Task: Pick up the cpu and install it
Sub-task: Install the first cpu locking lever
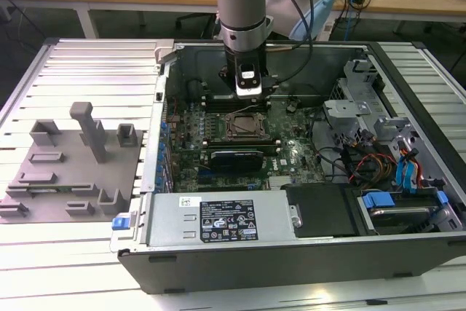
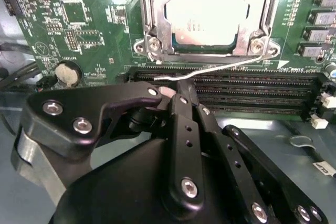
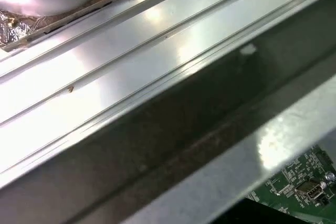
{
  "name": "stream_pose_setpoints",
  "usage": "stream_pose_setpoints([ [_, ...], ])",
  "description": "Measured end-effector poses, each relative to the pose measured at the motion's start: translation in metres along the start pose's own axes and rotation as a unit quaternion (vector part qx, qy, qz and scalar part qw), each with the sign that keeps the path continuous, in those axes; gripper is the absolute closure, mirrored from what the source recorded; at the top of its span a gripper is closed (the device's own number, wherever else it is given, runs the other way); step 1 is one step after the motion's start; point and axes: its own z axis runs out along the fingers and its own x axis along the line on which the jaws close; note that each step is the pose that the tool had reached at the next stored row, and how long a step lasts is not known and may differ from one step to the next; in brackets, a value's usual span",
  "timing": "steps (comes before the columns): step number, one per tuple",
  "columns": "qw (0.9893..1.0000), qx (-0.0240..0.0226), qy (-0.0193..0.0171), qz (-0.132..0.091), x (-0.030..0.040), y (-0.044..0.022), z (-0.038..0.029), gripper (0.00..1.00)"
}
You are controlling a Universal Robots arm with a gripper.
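Observation:
The cpu [image 2: 207, 9], a flat square chip with a silvery-white top, lies inside the motherboard socket [image 2: 157, 35], framed by the socket's metal bracket. In the exterior view the socket [image 1: 246, 127] sits in the middle of the open computer case. My gripper [image 2: 177, 92] is shut with nothing between its fingers. Its tip is right beside the bent end of the thin wire socket lever [image 2: 220, 68], which runs along the socket's edge above the memory slots [image 2: 252, 87]. In the exterior view the gripper [image 1: 248, 100] hangs just behind the socket.
A grey plastic tray [image 1: 69, 165] with upright pegs lies on the ribbed table at the exterior view's left. The case walls [image 1: 167, 71], a power supply [image 1: 218, 220] and drive cages with cables [image 1: 378, 151] surround the board. The first wrist view shows the case rim [image 3: 173, 129].

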Motion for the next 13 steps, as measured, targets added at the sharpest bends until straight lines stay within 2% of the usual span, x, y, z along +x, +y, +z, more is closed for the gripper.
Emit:
stream_pose_setpoints([
  [7,1.0,0.0,0.0,0.0,0.0,0.0003,-0.0012,0.89],
  [11,1.0,0.0001,-0.0001,0.0,-0.0007,0.0021,-0.0102,0.89],
  [13,1.0,0.0001,0.0,0.0,-0.0012,0.0035,-0.0171,0.89],
])
